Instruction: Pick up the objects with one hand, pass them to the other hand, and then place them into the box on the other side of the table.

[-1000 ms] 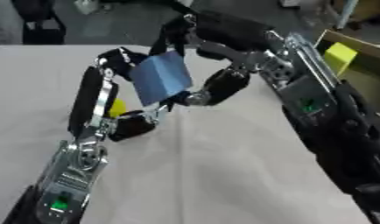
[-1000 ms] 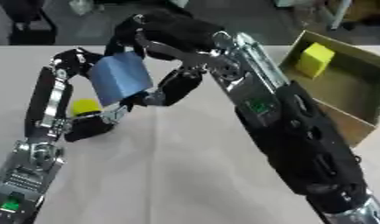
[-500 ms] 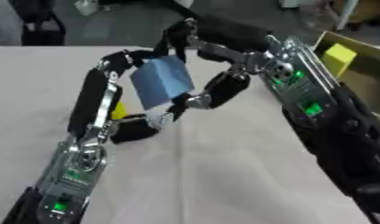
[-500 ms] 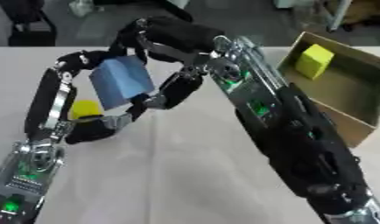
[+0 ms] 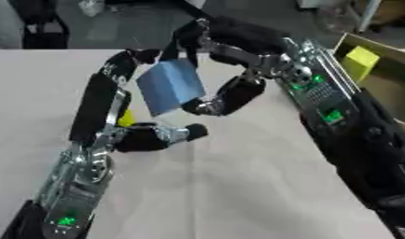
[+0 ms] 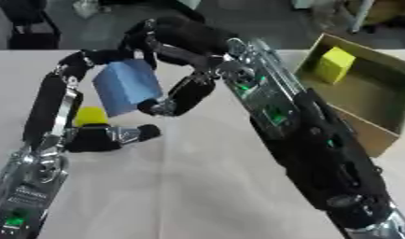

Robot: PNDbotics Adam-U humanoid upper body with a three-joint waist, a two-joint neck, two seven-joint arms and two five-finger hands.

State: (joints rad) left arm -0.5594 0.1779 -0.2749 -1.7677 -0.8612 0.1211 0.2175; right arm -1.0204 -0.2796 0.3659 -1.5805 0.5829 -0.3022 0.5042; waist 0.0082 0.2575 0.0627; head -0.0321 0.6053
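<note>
Blue block (image 5: 171, 87) hangs above the worktop (image 5: 238, 186), left robot hand (image 5: 128, 65) opened away from it and right robot hand (image 5: 226, 93) curled on it. Risk: the right hand releases early, it drops short of the box (image 6: 365, 98).

Blue block (image 6: 126, 91): matt, smooth faces, foam-like in look, lying against the fingers of the right hand. Right hand (image 5: 230, 93): black fingers with a dull sheen, like hard plastic; bright silver metal at the joints behind them. Left hand (image 5: 153, 136): the same black and silver finish, thumb tip rounded and matt. Table (image 5: 238, 196) beneath the fingers: pale matt covering, faintly creased like cloth. Box (image 6: 377, 100): brown matt cardboard holding a matt yellow block (image 6: 334, 65). Yellow object (image 6: 91, 115) by the left fingers: smooth.
</note>
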